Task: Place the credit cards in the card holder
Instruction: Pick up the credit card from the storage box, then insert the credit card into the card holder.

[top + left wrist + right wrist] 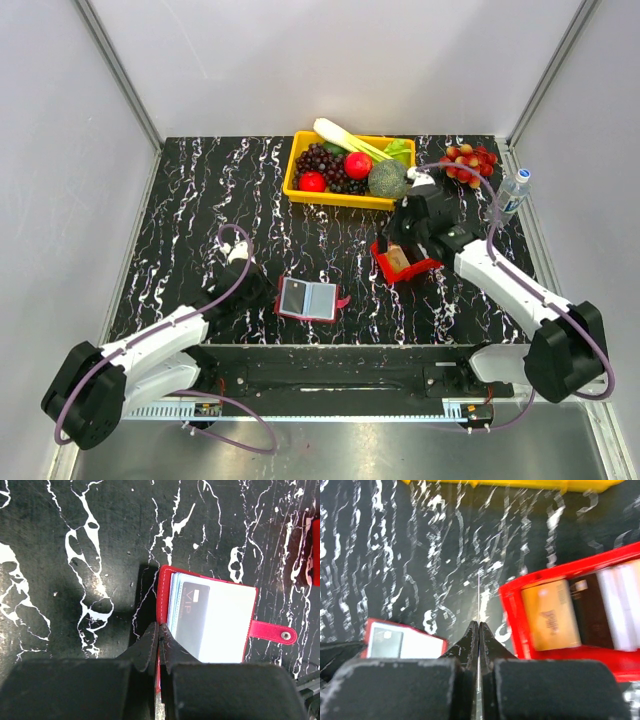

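My left gripper (160, 630) is pressed together on the red left edge of the card holder (225, 625), which lies open on the black marbled table (200, 220), near the front edge and roughly midway between the two arms. A black VIP card (192, 617) sits in its left side. The right-hand inner face is pale and blank, and the snap strap (274, 633) sticks out past the right edge.

My right gripper (479, 626) hangs beside the left wall of the bright red tray (512, 625), a little right of the holder. Its fingers are closed tight on a thin pale card (479, 592), which I see only edge-on as a sliver rising from the tips (so I can't make out its face). In the tray lie a tan-orange card (550, 615), a black card (590, 612) and whitish cards (620, 605), side by side.

Behind the tray stands a yellow basket (340, 198) of fruit and vegetables.
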